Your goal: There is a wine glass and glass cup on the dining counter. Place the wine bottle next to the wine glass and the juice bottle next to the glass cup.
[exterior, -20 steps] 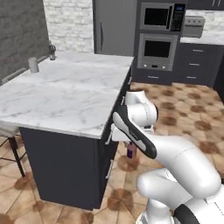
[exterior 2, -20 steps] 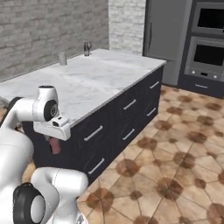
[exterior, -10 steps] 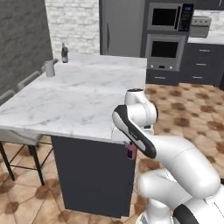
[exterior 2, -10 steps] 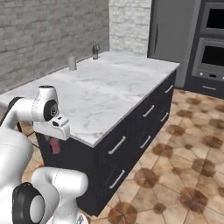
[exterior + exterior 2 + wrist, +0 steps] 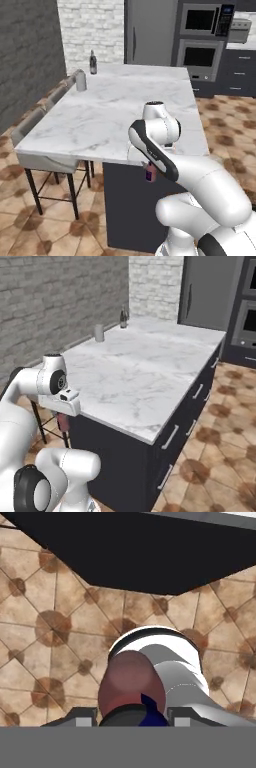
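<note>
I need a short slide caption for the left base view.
Arm holds the juice bottle below the counter edge; cup and wine bottle stand far.

juice bottle (image 5: 150,173) held below counter edge

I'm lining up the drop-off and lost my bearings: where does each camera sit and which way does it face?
Left base view: behind the arm's left, facing over the counter toward the ovens; the arm shows.
Right base view: behind its right, facing over the counter toward the brick wall; the arm shows.
Hand view: on the hand, facing the floor, juice bottle gripped.
Both base views share counter, cup, wine bottle.
</note>
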